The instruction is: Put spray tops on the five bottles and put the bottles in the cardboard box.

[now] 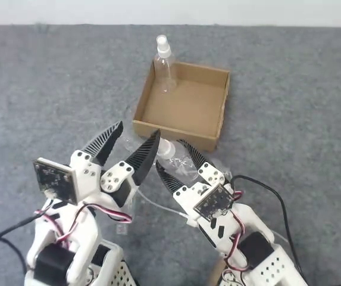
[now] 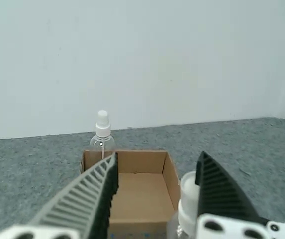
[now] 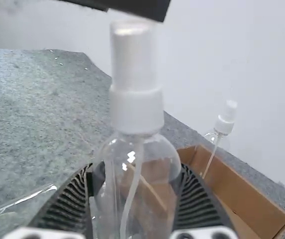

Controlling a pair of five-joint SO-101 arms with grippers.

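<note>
Pinches capped bottle (image 3: 132, 164) in right fingers (image 3: 197, 199), with left fingers (image 2: 92, 194) spread beside its top; may knock it loose.

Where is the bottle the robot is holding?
In the high view, the bottle sits clamped in the right gripper, just in front of the cardboard box's near wall, beside the open left gripper.

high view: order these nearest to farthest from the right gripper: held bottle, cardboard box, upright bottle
1. held bottle, clamped in the right gripper.
2. cardboard box, just ahead of that gripper, its near wall closest.
3. upright bottle, at the box's far corner.
</note>
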